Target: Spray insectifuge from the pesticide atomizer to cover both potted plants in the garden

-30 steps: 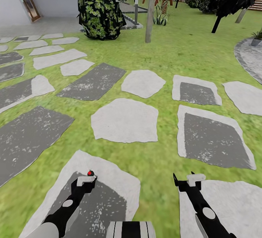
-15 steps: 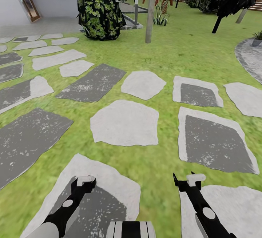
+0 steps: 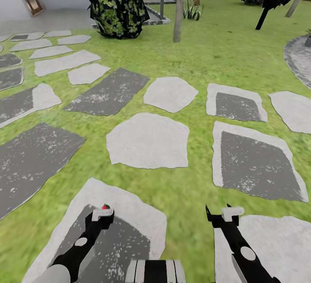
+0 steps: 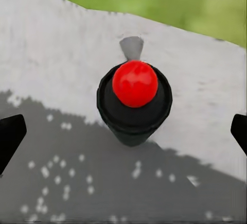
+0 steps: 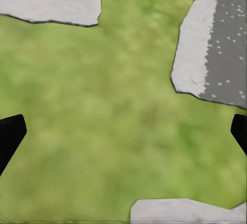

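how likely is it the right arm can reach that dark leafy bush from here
Probably not. The bush stands far up the lawn, beyond several stepping stones, while the right tool hangs open, low and close to the robot. The base would need to drive nearer.

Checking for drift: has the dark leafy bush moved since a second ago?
No. The bush keeps its place beside the tree trunk; the camera shifted.

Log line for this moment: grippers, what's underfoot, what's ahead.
left gripper: open, empty | right gripper: open, empty | below: stepping stones, lawn | ahead: leafy bush, tree trunk
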{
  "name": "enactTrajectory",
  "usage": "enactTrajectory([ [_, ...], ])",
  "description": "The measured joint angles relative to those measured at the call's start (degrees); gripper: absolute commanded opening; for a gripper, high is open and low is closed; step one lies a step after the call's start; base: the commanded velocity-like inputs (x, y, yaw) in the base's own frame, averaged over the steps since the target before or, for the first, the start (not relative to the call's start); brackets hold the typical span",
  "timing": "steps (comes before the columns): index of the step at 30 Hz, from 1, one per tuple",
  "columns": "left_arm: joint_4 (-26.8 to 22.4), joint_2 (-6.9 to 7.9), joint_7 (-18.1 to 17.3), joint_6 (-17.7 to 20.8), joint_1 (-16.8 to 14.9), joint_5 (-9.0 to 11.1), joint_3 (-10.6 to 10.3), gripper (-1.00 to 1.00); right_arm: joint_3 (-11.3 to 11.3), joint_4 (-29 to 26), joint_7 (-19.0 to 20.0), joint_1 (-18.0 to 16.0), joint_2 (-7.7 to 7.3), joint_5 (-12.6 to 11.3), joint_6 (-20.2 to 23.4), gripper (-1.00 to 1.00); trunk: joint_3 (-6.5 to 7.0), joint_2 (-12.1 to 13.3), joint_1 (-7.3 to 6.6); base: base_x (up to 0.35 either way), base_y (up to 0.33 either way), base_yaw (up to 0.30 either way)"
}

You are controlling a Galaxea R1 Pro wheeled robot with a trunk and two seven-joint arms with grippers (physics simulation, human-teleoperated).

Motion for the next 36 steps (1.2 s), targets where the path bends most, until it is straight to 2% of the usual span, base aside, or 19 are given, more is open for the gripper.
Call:
enactTrajectory([
  [6, 0.0, -0.07, 0.0, 0.0, 0.0, 0.0, 0.0, 1.00, 0.0, 0.0, 0.0, 0.0, 0.02, 0.0, 0.0, 1.00, -1.78, -0.1, 0.15, 0.000, 0.000, 0.000],
  [36, 0.3, 0.04, 0.0, -1.4, 0.1, -0.1, 0.0, 1.00, 0.0, 0.1, 0.0, 0.0, 0.04, 0.0, 0.0, 1.00, -1.88, -0.1, 0.15, 0.027, 0.000, 0.000],
])
